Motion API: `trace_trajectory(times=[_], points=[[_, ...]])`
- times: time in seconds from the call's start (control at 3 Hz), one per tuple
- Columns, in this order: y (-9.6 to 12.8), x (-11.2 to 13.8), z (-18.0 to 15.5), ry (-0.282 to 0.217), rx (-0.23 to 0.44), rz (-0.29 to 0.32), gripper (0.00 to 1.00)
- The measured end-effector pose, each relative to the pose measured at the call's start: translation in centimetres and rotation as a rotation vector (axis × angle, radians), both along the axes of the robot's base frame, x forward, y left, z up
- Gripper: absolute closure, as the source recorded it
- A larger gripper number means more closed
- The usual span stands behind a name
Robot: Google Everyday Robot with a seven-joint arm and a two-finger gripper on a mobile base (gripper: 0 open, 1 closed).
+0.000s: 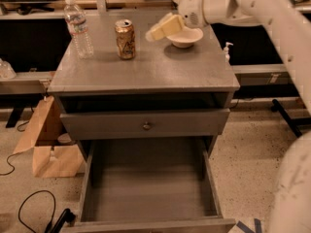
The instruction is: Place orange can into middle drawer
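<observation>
Gripper [154, 33] hovers just right of orange can [125, 39] on desk [146, 74], not touching; fully open. Middle drawer [146, 193] open below.

Glossy metal orange can [125, 39], matt grey wood-grain middle drawer [150, 186], smooth pale pincer [152, 33] beside can

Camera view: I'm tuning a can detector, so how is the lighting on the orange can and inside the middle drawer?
Camera view: warm, dim light overall; the orange can is evenly lit with no harsh glare; the middle drawer darkens toward its back, under the drawer front above; the claw, above the cabinet top between can and bowl, is among the brightest patches.
</observation>
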State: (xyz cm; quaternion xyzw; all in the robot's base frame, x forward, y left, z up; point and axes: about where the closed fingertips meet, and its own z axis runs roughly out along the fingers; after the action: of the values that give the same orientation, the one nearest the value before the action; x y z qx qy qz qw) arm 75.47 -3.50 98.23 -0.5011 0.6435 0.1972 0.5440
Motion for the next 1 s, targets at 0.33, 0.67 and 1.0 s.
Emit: trace_trajectory(times=[0.33, 0.67, 1.0], points=[[4.1, 3.5, -2.1, 0.005, 0.079, 0.009, 0.00], [6.4, 5.1, -3.6, 0.016, 0.131, 0.021, 0.00], [9.8, 5.9, -5.7, 0.051, 0.234, 0.064, 0.00]])
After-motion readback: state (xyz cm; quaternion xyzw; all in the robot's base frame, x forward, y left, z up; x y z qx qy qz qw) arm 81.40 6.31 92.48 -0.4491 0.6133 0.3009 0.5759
